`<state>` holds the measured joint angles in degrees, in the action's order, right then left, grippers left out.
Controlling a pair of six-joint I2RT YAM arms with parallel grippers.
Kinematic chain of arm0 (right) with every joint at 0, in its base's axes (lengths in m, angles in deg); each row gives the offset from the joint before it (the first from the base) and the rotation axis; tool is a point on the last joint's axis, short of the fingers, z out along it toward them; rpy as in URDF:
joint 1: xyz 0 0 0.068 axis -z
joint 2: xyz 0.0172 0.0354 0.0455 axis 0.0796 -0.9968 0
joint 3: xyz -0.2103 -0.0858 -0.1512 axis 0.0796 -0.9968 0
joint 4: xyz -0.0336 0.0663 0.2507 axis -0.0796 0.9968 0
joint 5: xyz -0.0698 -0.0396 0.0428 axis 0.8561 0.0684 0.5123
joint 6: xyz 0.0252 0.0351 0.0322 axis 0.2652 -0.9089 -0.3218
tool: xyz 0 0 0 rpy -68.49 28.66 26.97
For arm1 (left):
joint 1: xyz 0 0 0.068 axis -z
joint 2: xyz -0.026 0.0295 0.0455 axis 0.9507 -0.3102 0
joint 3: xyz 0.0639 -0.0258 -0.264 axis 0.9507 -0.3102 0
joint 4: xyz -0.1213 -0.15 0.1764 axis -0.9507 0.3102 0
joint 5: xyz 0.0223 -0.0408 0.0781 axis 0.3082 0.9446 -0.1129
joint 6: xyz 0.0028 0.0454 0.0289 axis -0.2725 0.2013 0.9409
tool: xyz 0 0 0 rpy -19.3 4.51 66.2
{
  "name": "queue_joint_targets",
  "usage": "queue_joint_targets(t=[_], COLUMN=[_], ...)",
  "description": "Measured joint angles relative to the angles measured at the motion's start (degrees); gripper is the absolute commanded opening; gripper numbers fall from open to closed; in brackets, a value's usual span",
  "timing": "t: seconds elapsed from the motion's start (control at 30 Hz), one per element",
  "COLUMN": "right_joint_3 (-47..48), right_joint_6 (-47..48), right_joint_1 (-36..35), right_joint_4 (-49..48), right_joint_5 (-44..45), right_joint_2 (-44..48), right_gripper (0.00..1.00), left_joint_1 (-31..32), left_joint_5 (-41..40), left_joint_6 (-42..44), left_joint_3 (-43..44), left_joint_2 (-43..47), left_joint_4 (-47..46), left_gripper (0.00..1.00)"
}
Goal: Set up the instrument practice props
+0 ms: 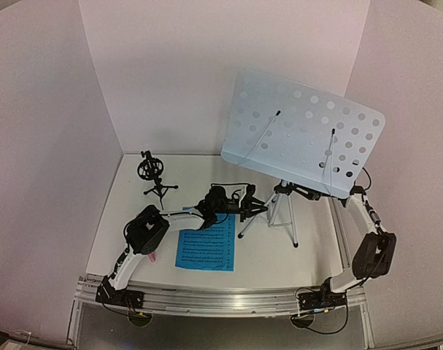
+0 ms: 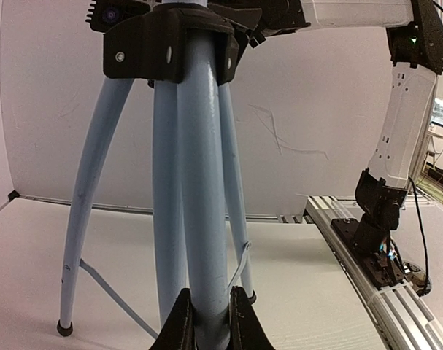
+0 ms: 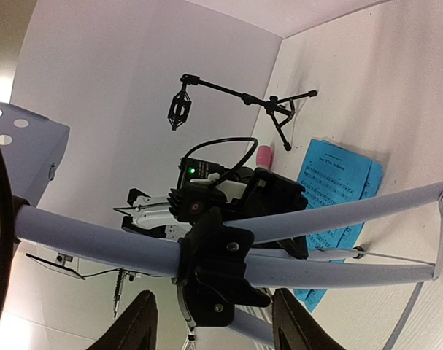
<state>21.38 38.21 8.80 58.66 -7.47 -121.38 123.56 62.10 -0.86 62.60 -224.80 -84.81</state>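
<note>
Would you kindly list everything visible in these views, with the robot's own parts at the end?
pale tripod music stand with perforated desk: one, pale blue-silver, standing right of centre.
blue sheet-music pages: apparently two, overlapping, flat, near centre.
small black tripod mic mount: one, upright, back left.
pink stick microphone: one, near left, partly hidden under the left arm.
white table: one, under everything.
left fingers: two, black, shut on one of the stand's lower tubes.
right fingers: two, black, open either side of the stand's black hub.
</note>
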Motion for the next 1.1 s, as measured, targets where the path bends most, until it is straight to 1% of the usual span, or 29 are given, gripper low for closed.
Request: queue_joint_targets(t=[0.2,0.27,0.33,0.53,0.73,0.87,0.93,1.1], right_joint_3=[1.43,1.45,1.79,2.89,2.89,2.89,2.87,1.60], right_joint_6=[1.63,1.95,2.31,2.96,2.56,-1.44,-4.57,-16.14], right_joint_1=[-0.77,-1.20,-1.86,-2.57,-2.38,-2.37,-2.41,-2.41], right_joint_4=[-0.04,0.01,0.11,0.10,-1.15,-1.10,-1.10,-2.11], right_joint_5=[0.32,0.40,0.42,0.26,-0.08,0.61,0.93,2.88], right_joint_2=[-2.54,-3.07,-3.53,-3.95,-3.99,-3.97,-3.97,-2.88], right_gripper=[0.49,0.48,0.43,0.20,0.07,0.00,0.00,0.00], left_joint_1=[0.00,0.00,0.00,0.01,0.04,0.04,0.04,0.04], left_joint_5=[-0.05,-0.12,-0.29,-0.48,-0.46,-0.54,-0.63,-1.02], left_joint_6=[0.10,0.23,0.45,0.75,0.88,0.88,0.88,1.24], left_joint_3=[0.00,0.00,0.00,0.00,0.00,0.00,0.00,0.00], left_joint_2=[0.00,0.00,0.00,0.00,0.00,0.00,0.00,0.00], left_joint_4=[0.01,0.00,0.02,0.01,0.02,0.00,0.00,0.02], left_gripper=[0.00,0.00,0.00,0.00,0.00,0.00,0.00,0.00])
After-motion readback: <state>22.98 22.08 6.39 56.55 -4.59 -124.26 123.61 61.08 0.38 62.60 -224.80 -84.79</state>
